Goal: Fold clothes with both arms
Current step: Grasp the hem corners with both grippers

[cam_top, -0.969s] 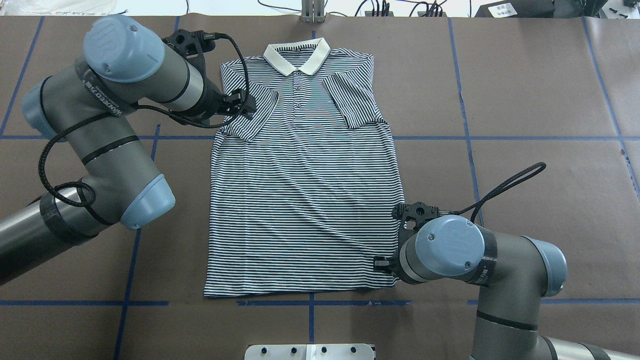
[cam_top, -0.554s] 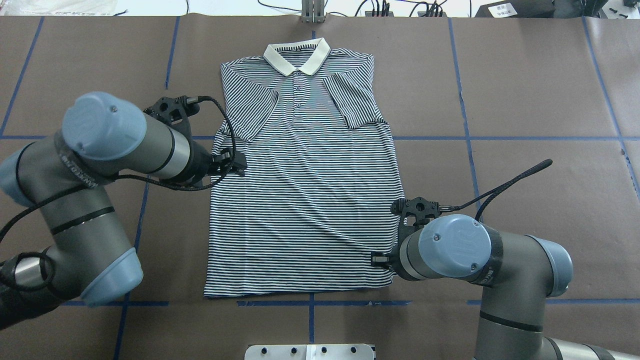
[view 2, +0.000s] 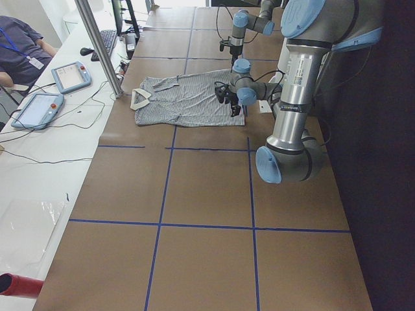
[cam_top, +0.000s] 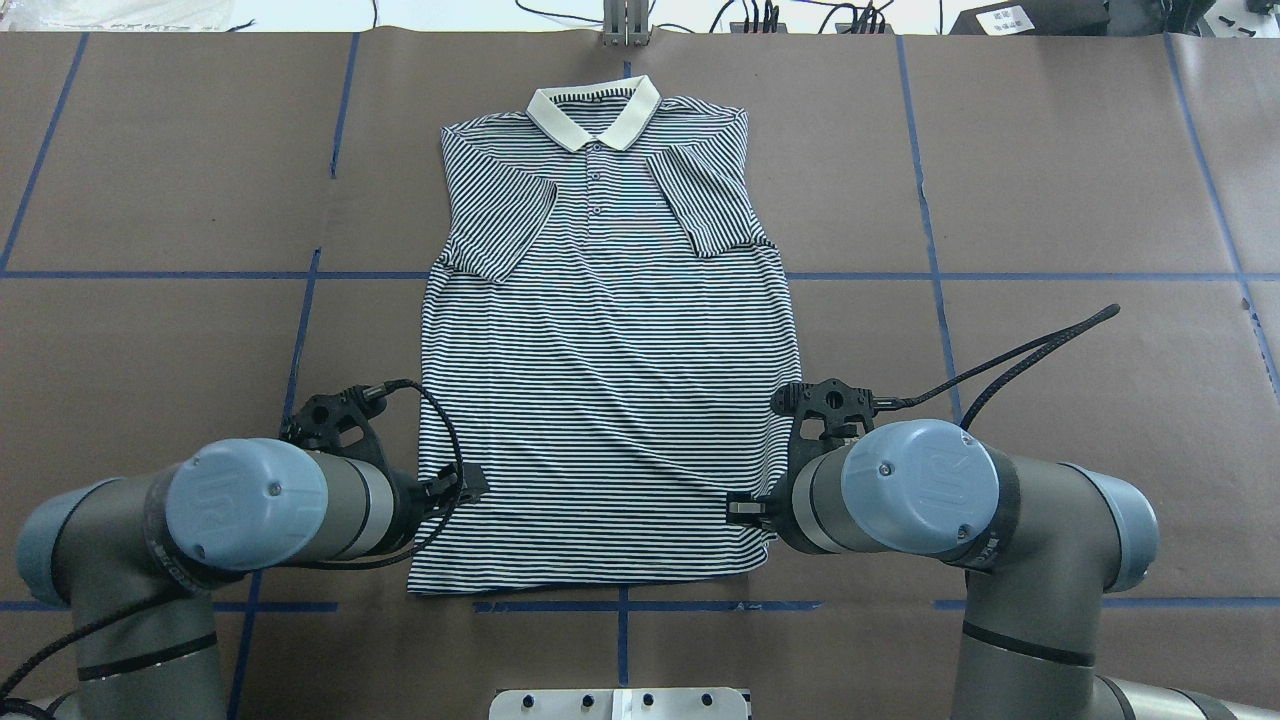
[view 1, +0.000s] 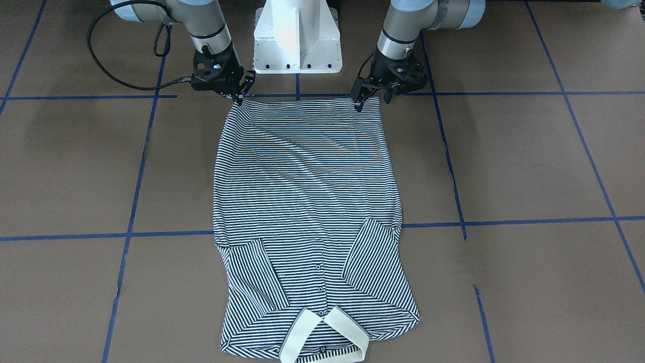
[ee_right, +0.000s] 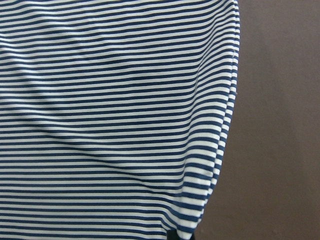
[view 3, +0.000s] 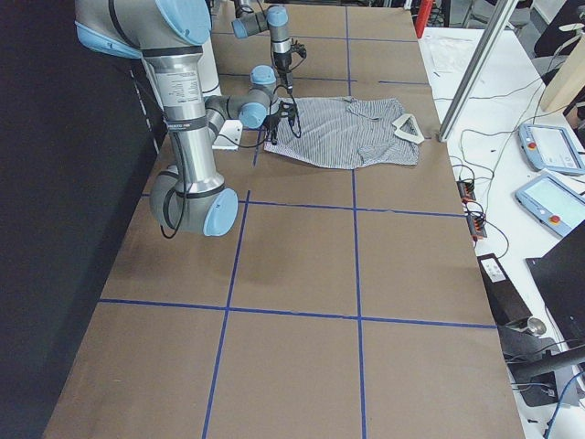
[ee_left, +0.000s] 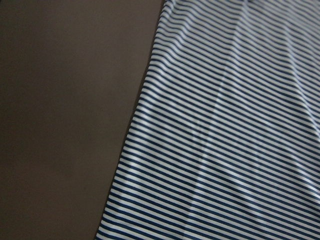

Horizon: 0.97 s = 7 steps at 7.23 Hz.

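The striped polo shirt [cam_top: 610, 400] lies flat and face up on the brown table. Its cream collar [cam_top: 595, 110] is at the far edge, and both sleeves are folded in over the chest. My left gripper [cam_top: 470, 485] is low at the hem's left corner and looks open; in the front-facing view this gripper [view 1: 373, 100] straddles that corner. At the opposite hem corner my right gripper [cam_top: 742, 508] is closed, and from the front [view 1: 241, 93] its tip touches the hem. Both wrist views show the shirt's [ee_left: 225, 125] side edges [ee_right: 110, 110], and the right one also shows dark fingertips at the bottom.
The white pedestal base [view 1: 297, 35] stands just behind the hem, between the arms. A metal post [cam_top: 625, 25] rises beyond the collar. Blue tape lines [cam_top: 620, 605] grid the brown table cover. Tablets [view 2: 70, 76] and a seated person [view 2: 19, 39] are on the far side.
My left arm has swung from the shirt's left sleeve down its left side to the hem corner. The right gripper has edged slightly inward over the hem. The hem corner there has been lifted and drawn inward; the rest of the shirt lies as before.
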### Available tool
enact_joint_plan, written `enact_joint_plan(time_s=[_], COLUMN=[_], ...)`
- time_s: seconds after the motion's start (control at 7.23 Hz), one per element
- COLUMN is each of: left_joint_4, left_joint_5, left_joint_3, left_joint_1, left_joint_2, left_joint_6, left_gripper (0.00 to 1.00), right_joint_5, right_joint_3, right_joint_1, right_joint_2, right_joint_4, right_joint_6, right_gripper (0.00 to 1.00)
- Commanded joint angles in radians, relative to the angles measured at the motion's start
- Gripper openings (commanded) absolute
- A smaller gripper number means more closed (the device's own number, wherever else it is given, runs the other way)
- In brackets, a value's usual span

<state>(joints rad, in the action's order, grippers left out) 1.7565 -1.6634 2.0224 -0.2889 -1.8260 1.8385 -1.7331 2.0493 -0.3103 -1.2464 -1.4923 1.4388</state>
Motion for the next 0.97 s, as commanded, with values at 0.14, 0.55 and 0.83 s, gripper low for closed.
enact_joint_plan(time_s=[0.14,0.55,0.83], left_joint_4=[-0.075,-0.075,-0.077], left_joint_5=[0.053,0.053,0.053], left_joint_3=[-0.016,-0.044,-0.044], left_joint_1=[0.088,0.096,0.096], left_joint_2=[0.014,0.010,0.010], left_joint_6=[0.107,0.107,0.107], left_gripper=[0.95,0.93,0.84], right_joint_5=[-0.002,-0.002,-0.005], right_joint_3=[-0.001,-0.001,0.000], right_joint_1=[-0.003,-0.009,-0.012], right_joint_2=[0.010,0.008,0.010], right_joint_4=[-0.002,-0.002,-0.002], right_joint_6=[0.000,0.000,0.000], right_gripper=[0.00,0.00,0.00])
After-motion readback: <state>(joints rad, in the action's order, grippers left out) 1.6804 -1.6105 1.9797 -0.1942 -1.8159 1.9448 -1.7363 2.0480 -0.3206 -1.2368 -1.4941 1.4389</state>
